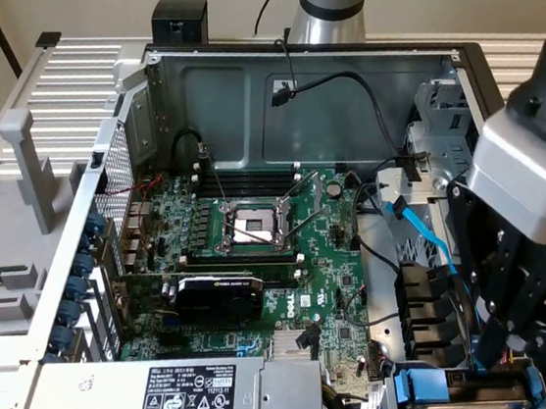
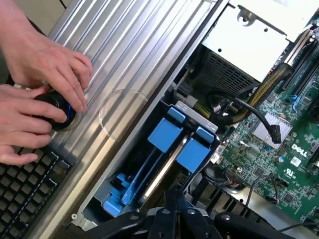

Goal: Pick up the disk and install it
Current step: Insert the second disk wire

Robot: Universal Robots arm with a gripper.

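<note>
The disk (image 1: 434, 389), a drive in a bright blue frame, sits slotted in the drive bay at the case's near corner on the exterior view's right. In the wrist view I see the disk (image 2: 195, 152) edge-on, with a strip of silver metal beside it. A look-alike blue-framed drive (image 2: 163, 134) lies right against it. My gripper (image 2: 174, 198) reaches down into the bay, shut, its fingertips (image 2: 171, 200) pressed together at the end of the blue frames with nothing between them. Which frame they touch I cannot tell. In the exterior view the gripper (image 1: 484, 362) stands just over the bay.
The open case holds a green motherboard (image 1: 248, 251), a big grey power-supply box (image 1: 222, 396) at the front, and loose black and blue cables (image 1: 427, 237) near the bay. A person's hands (image 2: 40, 74) rest on a black knob and keyboard (image 2: 25, 194) beside the ribbed side panel (image 2: 129, 64).
</note>
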